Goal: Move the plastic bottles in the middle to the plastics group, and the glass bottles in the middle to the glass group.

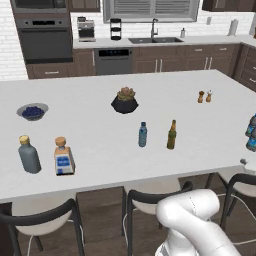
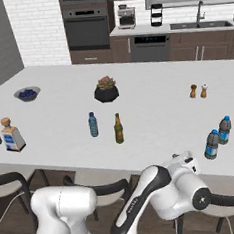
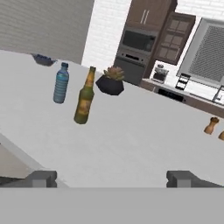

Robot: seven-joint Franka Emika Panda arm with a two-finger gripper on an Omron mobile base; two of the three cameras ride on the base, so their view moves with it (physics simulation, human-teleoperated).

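Hand view has my pincer spread wide and empty, the water bottle and olive bottle at ten o'clock, awaiting sorting.

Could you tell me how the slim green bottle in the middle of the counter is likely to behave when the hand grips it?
The green bottle stands tall on a narrow base, so a high nudge would probably tip it. It looks like glass: likely stiff, smooth, perhaps slippery. The water bottle stands close by, so a fall might knock it.
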